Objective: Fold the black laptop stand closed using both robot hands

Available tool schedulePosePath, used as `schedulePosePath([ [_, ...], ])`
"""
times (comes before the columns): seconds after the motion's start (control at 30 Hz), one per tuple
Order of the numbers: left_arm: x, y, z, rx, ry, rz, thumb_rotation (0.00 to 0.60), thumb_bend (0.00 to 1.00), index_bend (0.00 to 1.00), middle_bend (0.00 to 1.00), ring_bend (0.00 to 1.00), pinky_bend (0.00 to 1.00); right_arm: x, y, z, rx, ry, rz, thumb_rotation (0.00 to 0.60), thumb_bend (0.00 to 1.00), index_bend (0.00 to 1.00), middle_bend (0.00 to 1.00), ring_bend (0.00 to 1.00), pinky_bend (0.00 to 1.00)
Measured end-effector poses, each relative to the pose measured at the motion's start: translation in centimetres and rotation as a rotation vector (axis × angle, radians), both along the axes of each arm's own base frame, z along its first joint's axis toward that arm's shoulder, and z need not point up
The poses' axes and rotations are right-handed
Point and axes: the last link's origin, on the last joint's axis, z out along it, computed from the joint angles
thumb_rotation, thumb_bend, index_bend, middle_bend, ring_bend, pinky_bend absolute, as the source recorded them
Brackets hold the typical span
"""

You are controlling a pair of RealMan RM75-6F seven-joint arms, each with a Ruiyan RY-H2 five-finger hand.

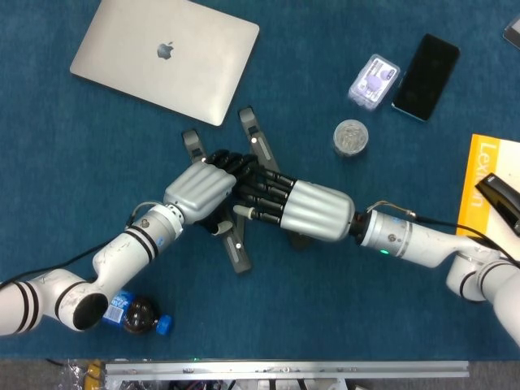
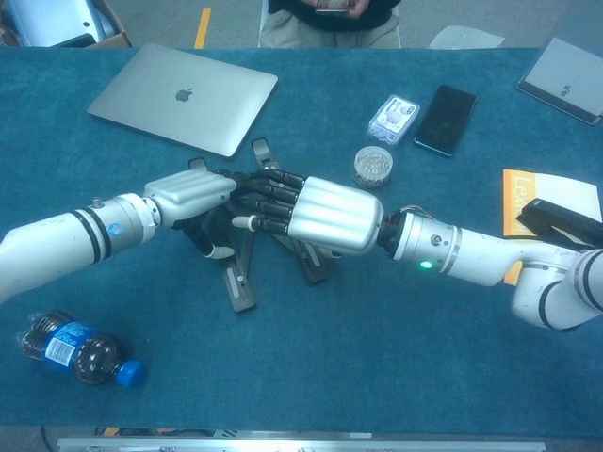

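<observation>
Blue cloth (image 1: 341,325) under both hands (image 1: 203,191) (image 1: 305,213), pressed together over half-hidden laptop stand (image 1: 234,248), grip unclear.

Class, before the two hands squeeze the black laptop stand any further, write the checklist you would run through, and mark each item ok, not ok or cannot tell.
1. Left hand on the laptop stand: ok, it rests over the left bar.
2. Right hand on the stand: ok, fingers reach the middle.
3. Stand fully folded: not ok, bars are apart at the near end.
4. Firm hold under the fingers: cannot tell, hidden.
5. Laptop clear of the stand: ok.
6. Small jar clear of the right arm: ok.
</observation>
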Motion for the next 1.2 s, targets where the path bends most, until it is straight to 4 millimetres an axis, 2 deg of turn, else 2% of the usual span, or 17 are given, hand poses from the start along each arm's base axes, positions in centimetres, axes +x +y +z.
schedulePosePath([
  [0.3, 0.4, -0.2, 0.3, -0.037, -0.059, 0.033, 0.6, 0.26, 0.0, 0.0, 0.0, 0.0, 0.2, 0.3, -0.5, 0.013, -0.01, -0.001, 0.6, 0.0, 0.0, 0.0, 0.0, 0.05],
  [0.63, -0.3, 0.3, 1.3, -0.007, 0.038, -0.065, 0.6, 0.26, 0.0, 0.0, 0.0, 0.01, 0.1, -0.6, 0.7, -0.014, -0.032, -0.01, 0.6, 0.0, 0.0, 0.0, 0.0, 0.05],
  [1.2, -1.2, 4.3, 2.8, 0.106, 0.139, -0.168, 0.6, 0.26, 0.0, 0.0, 0.0, 0.0, -0.1, -0.7, 1.4, -0.016, -0.052, -0.023, 0.6, 0.0, 0.0, 0.0, 0.0, 0.05],
])
